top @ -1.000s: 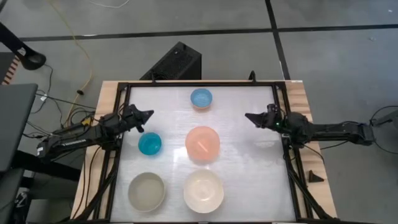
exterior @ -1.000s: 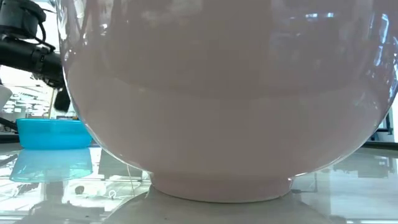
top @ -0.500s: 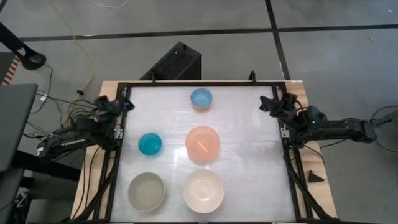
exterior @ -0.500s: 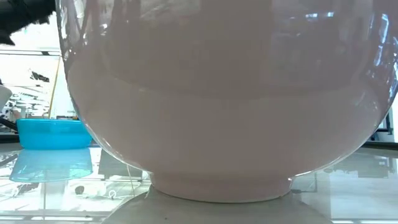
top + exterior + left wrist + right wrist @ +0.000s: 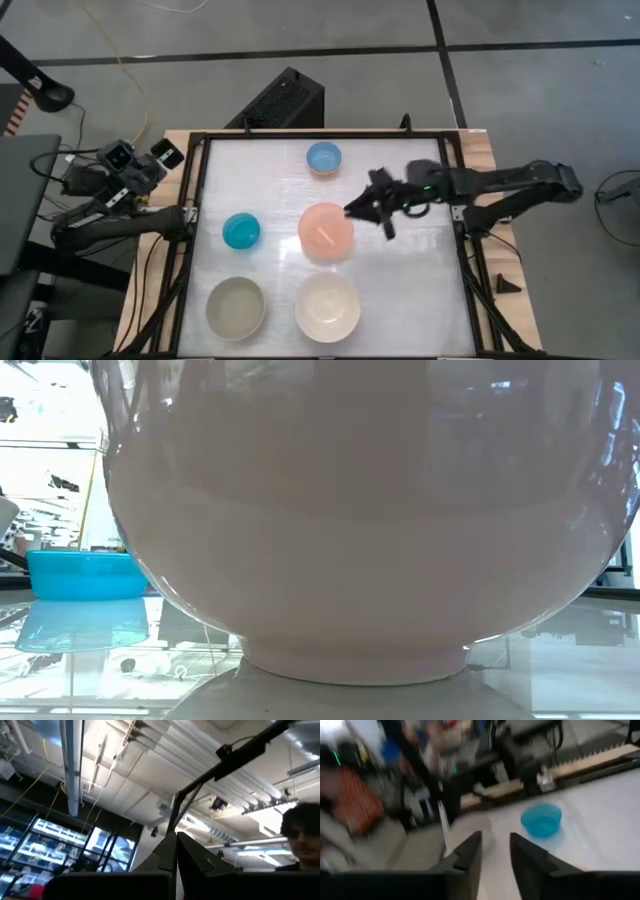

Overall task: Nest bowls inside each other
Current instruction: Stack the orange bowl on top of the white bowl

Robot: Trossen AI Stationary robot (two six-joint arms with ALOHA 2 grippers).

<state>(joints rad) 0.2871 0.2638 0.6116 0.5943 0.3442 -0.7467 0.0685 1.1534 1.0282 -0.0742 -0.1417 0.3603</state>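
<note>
Leftmost, the left gripper (image 5: 160,158) sits pinched closed, well apart from 5 unnested bowls: teal (image 5: 241,231), grey-beige (image 5: 236,307), light blue (image 5: 323,157), salmon (image 5: 325,231), cream (image 5: 327,305). Just beside salmon, the right gripper (image 5: 368,213) fingers stand parted, empty.

Robot lab: framed test table (image 5: 300,135), cables, concrete floor.

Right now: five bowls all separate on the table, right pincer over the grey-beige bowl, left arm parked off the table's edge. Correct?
Not quite. In the high view the right pincer is beside the salmon-orange bowl, not the grey-beige bowl. The rest holds: all five bowls separate, left arm off the table's edge.
</note>
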